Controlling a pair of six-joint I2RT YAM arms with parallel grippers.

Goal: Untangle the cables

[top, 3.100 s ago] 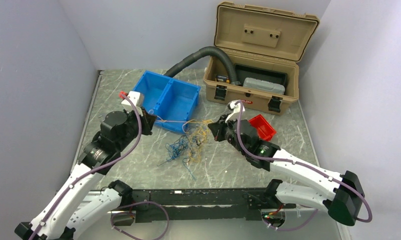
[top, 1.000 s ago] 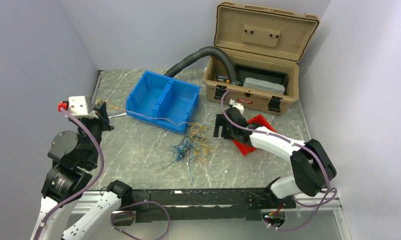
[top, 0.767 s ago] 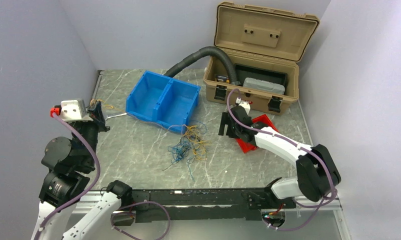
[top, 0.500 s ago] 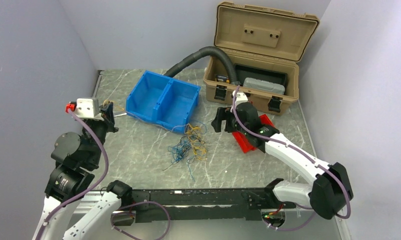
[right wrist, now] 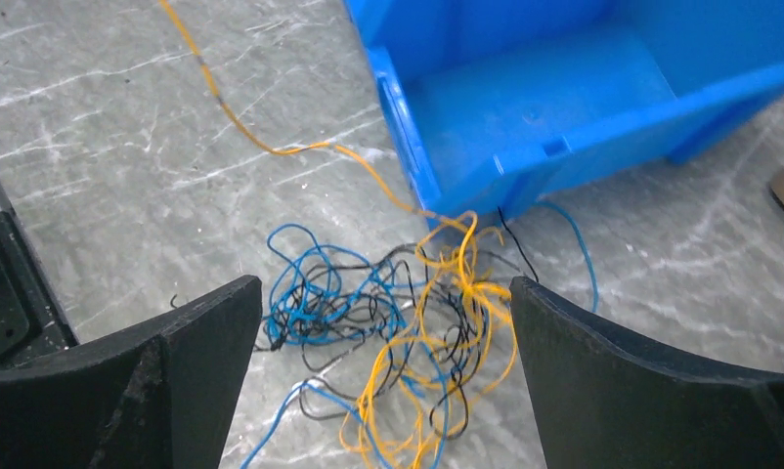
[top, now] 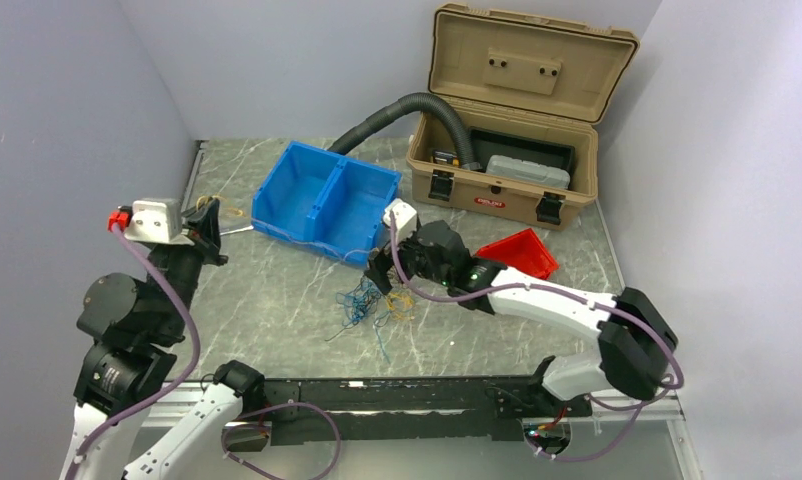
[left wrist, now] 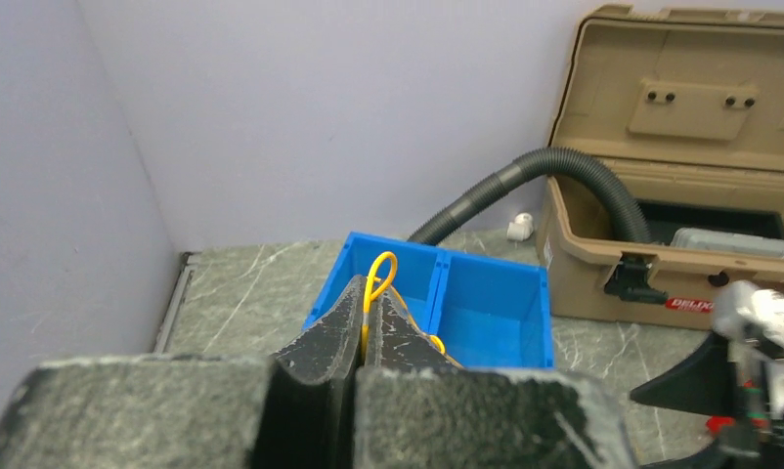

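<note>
Left end effector (left wrist: 369, 295) clenched on yellow cable (left wrist: 383, 256), right end effector (right wrist: 383, 298) released over tangle (right wrist: 447, 322); grabbing several strands could tighten knots.

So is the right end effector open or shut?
Open: the right end effector shows its fingers wide apart in the wrist view, the tangled cables loose on the table between them.

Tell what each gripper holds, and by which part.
Left gripper pinches a thin yellow wire just below its looped end. Right gripper, fingers spread over the tangled thin wires, holds nothing.
</note>
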